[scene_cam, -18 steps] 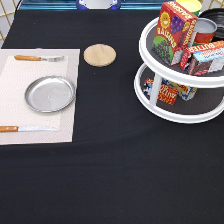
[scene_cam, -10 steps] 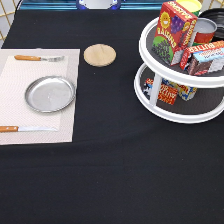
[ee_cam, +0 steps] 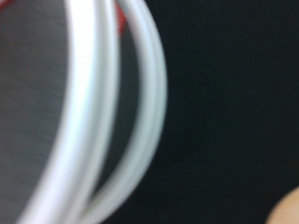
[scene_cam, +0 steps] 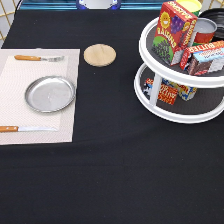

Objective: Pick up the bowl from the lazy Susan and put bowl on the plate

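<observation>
The lazy Susan point(scene_cam: 185, 114) stands at the exterior view's right, two white tiers with dark grey shelves. On its upper tier, at the far right edge behind a can, a black rounded shape shows that looks like the bowl point(scene_cam: 216, 16), mostly cut off. The silver plate point(scene_cam: 50, 93) lies empty on a pale placemat at the exterior view's left. No gripper shows in the exterior view. Up close, the wrist view has the lazy Susan's white rims point(ee_cam: 93, 115) and grey shelf over black cloth.
A red box point(scene_cam: 175, 32), a can point(scene_cam: 204, 31) and a flat box point(scene_cam: 207, 54) crowd the upper tier; packets point(scene_cam: 167, 91) sit on the lower one. A tan wooden disc point(scene_cam: 99, 54) lies between turntable and placemat point(scene_cam: 20, 107). A fork point(scene_cam: 37, 58) and a knife point(scene_cam: 25, 129) flank the plate.
</observation>
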Available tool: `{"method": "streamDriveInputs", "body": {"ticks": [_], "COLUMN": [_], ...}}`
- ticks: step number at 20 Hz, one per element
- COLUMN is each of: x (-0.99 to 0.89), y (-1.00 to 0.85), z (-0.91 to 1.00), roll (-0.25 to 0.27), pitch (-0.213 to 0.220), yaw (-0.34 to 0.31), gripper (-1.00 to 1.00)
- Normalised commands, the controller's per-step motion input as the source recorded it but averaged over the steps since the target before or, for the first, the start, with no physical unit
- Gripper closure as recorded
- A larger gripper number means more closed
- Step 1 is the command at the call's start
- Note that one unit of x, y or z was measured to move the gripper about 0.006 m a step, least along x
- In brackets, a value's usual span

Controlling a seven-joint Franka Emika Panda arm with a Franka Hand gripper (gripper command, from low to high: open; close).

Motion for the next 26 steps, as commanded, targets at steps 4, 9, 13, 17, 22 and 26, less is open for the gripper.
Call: {"method": "streamDriveInputs", "body": {"ticks": [4, 9, 13, 17, 22, 26], "x": [0.48, 0.44, 0.46, 0.48, 0.46, 0.4], "y": [0.46, 0.37, 0.29, 0.26, 0.13, 0.0], "z": [0.16, 0.09, 0.0, -0.11, -0.07, -0.15], "roll": [0.266, 0.234, 0.115, 0.001, -0.012, 0.0], "pitch": [0.06, 0.012, 0.0, -0.008, 0.0, 0.031], "yaw": [-0.058, 0.028, 0.149, 0.212, 0.193, 0.091], "gripper": [-1.0, -1.0, -1.0, -1.0, -1.0, -1.0]}}
